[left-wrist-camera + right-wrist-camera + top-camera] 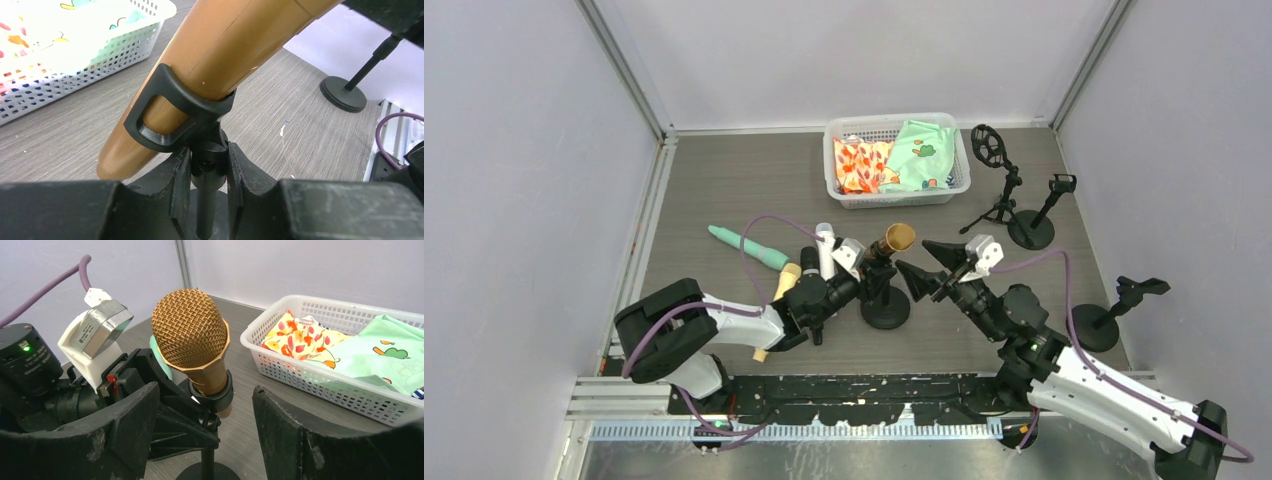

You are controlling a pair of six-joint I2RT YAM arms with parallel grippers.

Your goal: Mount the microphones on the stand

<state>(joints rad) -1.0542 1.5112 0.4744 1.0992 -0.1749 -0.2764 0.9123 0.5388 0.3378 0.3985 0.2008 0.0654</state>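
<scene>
Brown-gold mesh-headed stick microphone (189, 330) sits in the clip of the middle black round-based stand (885, 315).
Only the top view gives counts: five microphones, with the mint green microphone (749, 247), pale yellow microphone (789, 275), black microphone and white microphone (826, 245) lying on the grey table (724, 190); four stands; one white mesh basket (904, 196). Both wrist views show the left gripper (209, 165) clamped on that stand's post under the clip. The right wrist view shows the right gripper (205, 390), jaws wide apart, near the head.
</scene>
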